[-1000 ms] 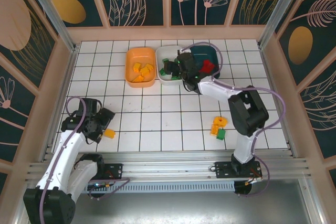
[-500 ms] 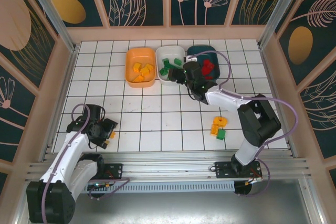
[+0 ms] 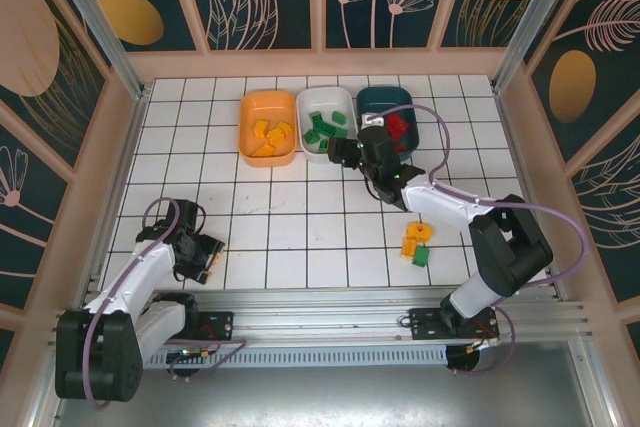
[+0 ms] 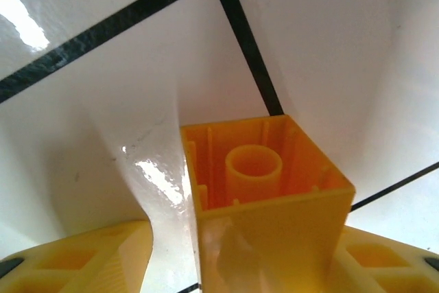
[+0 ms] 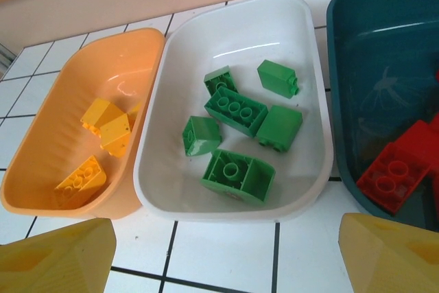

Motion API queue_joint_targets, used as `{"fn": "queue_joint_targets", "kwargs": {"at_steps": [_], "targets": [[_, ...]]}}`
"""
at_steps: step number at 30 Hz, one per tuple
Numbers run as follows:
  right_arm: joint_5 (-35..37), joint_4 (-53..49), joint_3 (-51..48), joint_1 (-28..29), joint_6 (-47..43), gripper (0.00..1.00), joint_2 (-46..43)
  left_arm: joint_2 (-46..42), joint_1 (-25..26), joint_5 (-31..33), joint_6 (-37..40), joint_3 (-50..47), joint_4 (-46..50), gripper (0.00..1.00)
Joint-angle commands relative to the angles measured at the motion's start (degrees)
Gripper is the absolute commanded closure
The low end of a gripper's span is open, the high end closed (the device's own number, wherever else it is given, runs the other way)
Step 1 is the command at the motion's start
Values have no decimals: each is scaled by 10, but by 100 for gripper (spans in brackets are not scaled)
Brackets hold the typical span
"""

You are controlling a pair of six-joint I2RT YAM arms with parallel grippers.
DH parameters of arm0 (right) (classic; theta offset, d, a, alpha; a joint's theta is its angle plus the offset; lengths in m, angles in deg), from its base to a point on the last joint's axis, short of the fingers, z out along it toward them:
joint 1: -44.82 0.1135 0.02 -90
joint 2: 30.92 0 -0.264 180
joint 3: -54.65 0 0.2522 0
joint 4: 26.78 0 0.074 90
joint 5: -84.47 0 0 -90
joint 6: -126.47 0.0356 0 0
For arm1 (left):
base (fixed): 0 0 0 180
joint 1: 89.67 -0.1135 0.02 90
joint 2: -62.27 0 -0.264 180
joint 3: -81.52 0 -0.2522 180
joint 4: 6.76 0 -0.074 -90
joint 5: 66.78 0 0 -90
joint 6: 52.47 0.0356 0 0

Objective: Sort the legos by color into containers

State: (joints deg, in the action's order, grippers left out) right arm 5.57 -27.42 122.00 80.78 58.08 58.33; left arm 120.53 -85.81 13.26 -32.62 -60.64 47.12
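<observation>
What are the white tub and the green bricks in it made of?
White tub: looks like glossy moulded plastic, with a bright streak on its wall. Green bricks: probably hard plastic, smooth and slightly shiny, with moulded studs and crisp edges.

Bright even light, glare patches on the glossy table (image 4: 20, 12), soft shadow around the brick (image 4: 274, 197).

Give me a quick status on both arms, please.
Left gripper open, straddling yellow brick. Right gripper open, empty, facing white tub. Loose bricks unsorted.
</observation>
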Motion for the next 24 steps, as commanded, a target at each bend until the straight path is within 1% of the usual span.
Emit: {"fn": "queue_joint_targets", "kwargs": {"at_steps": [1,4,9,13,20,22,24], "targets": [[17,4,-11,7,3,15,-27,26,-1,26,18,-16,-105,43],[18,-1,-15,8,1,16,-37,44,-1,21,26,-25,-143,48],[23,-3,-23,9,-5,16,-55,82,0,18,50,-25,-177,65],[24,0,-28,9,-7,16,-62,88,-1,17,63,-20,-188,75],[24,2,-29,9,-9,16,-65,65,0,8,87,18,-180,80],[24,3,-28,9,-7,16,-66,66,2,1,97,45,-181,81],[22,4,-28,9,-8,16,-66,75,12,9,114,85,-180,81]]}}
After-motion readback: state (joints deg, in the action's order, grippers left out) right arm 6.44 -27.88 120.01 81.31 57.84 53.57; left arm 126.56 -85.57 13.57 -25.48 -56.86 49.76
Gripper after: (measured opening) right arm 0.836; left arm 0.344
